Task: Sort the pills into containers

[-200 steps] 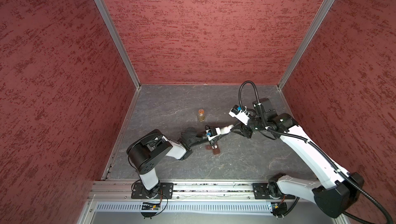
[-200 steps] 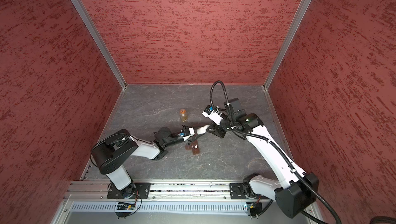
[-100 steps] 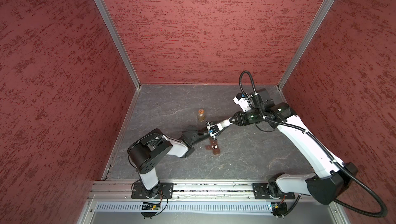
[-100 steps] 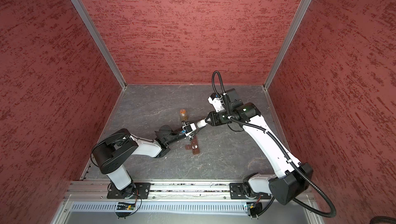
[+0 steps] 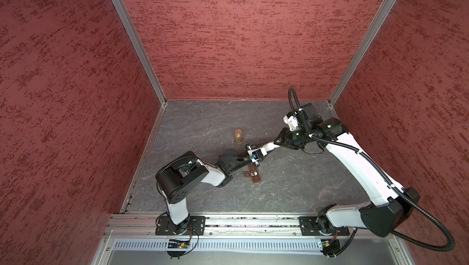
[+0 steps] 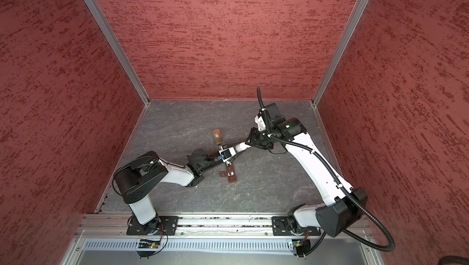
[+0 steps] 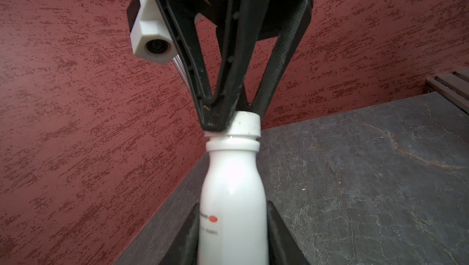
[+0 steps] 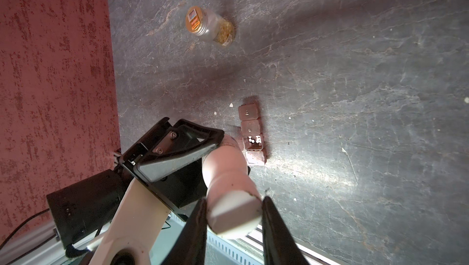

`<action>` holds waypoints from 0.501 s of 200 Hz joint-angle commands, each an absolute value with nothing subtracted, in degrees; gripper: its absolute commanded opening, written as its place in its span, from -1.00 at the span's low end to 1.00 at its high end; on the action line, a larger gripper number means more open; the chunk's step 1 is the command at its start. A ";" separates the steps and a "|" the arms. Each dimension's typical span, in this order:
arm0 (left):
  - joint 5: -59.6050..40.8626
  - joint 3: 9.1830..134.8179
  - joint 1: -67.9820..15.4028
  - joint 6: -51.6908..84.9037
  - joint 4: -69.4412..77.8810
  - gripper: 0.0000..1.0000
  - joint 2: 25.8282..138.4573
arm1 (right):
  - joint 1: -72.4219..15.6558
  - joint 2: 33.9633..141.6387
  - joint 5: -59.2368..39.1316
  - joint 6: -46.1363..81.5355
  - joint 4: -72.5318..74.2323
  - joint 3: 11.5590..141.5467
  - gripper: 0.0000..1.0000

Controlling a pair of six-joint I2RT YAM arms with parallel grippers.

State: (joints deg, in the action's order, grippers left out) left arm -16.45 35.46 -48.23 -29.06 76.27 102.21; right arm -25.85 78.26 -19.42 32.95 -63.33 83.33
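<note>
Red walls (image 5: 228, 35), dark slate surface (image 5: 291, 187): a white bottle (image 5: 267, 147) is held between two hands, near the containers (image 5: 254, 174).

The left hand (image 7: 232, 215) is clamped on the body of the white bottle, and the right hand (image 7: 236, 120) is closed on its white cap (image 7: 247, 124), so that in both top views the bottle hangs nearly level between them. Just beside the left hand, toward the front rail (image 5: 253, 221), the containers lie flat on the surface as a row of small brown cells; neither hand touches them. In the right wrist view one cell stands open with the pills (image 8: 253, 140) inside as white dots, and the cells next to it are lidded. A few whitish bits (image 8: 231, 105) lie loose on the surface near the row. Farther back, well apart from both hands, an amber jar (image 5: 238, 136) with an orange lid stands upright.
</note>
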 commanded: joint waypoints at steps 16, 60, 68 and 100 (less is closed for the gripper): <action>-19.73 37.22 -49.45 -29.95 80.95 -1.00 103.30 | -25.62 77.21 -15.94 35.64 -61.28 83.18 -0.53; -19.95 37.32 -49.48 -29.79 80.95 -1.00 103.52 | -25.66 76.90 -15.76 34.90 -60.89 82.44 -0.41; -20.04 37.27 -49.48 -29.73 80.94 -1.00 103.53 | -25.61 76.97 -15.89 34.72 -60.90 82.42 -0.40; -20.04 37.19 -49.41 -29.55 80.95 -1.00 103.69 | -25.70 76.90 -15.77 34.12 -61.17 82.68 -0.26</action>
State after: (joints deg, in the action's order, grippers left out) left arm -16.82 36.10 -48.29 -29.04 77.21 103.07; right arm -25.82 77.62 -18.76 34.24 -63.16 83.05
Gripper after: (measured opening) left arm 0.367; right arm 0.356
